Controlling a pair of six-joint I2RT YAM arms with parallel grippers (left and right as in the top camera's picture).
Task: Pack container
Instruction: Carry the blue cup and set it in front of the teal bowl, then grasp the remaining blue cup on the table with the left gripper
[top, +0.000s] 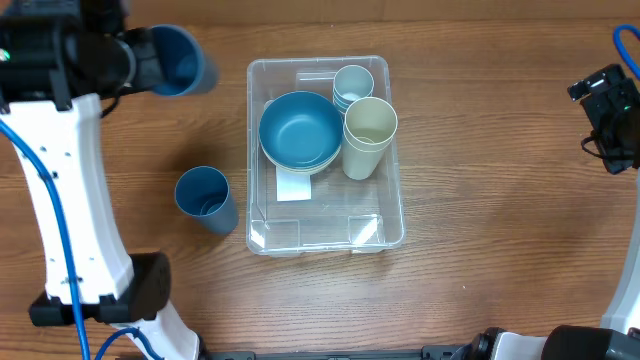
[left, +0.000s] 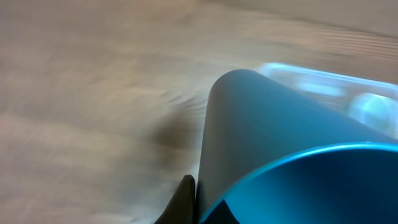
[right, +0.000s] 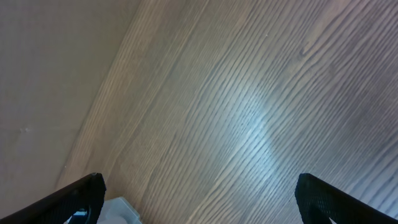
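Container (top: 325, 232) sits flat on the desk (top: 480, 200), between the two arms.

Inside the container, toward its far end:
- blue bowl (top: 300, 130)
- cream cup (top: 368, 135), touching the bowl's right side
- pale cups (top: 353, 85), stacked just behind the cream cup

The container's near end is bare.

Left of the container, a blue cup (top: 205, 198) stands upright on the desk. Left end effector (top: 148, 62) is clamped on a second blue cup (left: 267, 137), held mouth up at a tilt off the container's far-left corner (wrist view blurred). Right end effector (right: 208, 205) is well right of the container, fingers apart, empty.

Judgement: the container looks like thin clear plastic, so it should be light and smooth, with walls likely to flex. If it needs steadying, pinch the rim at a short wall, near a corner.
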